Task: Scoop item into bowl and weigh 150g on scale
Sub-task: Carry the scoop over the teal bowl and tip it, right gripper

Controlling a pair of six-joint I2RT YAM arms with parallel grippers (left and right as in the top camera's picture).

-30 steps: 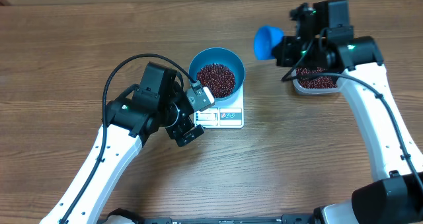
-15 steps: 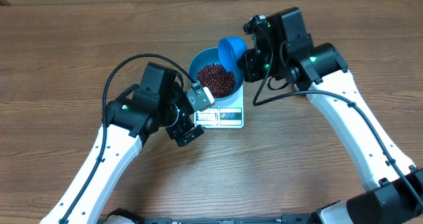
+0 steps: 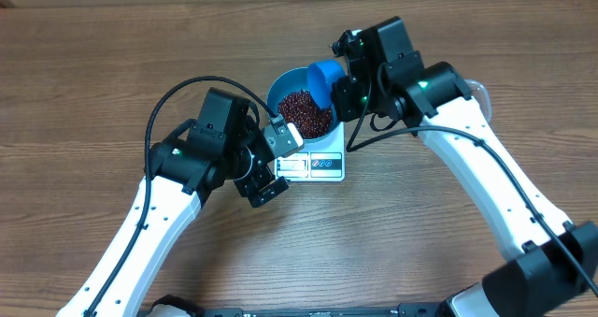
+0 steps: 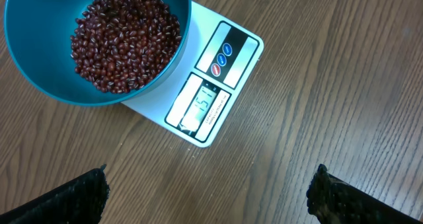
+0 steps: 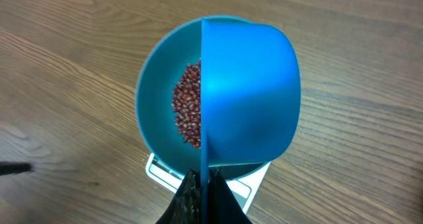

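Note:
The teal bowl stands on the white scale and holds a heap of red-brown beans. My right gripper is shut on the handle of a small blue scoop, which is tipped on its side over the bowl's right half. In the right wrist view the scoop covers much of the bowl and the beans; the right gripper pinches the thin handle. My left gripper hovers open beside the scale's display, with only wood between its fingers.
A pale edge of the clear tub peeks out behind my right arm. The left arm's black cable loops over the table to the left of the bowl. Bare wooden tabletop surrounds the scale.
My right arm has swung left from the tub, carrying the scoop to over the bowl and tipping it. The left arm has stayed still.

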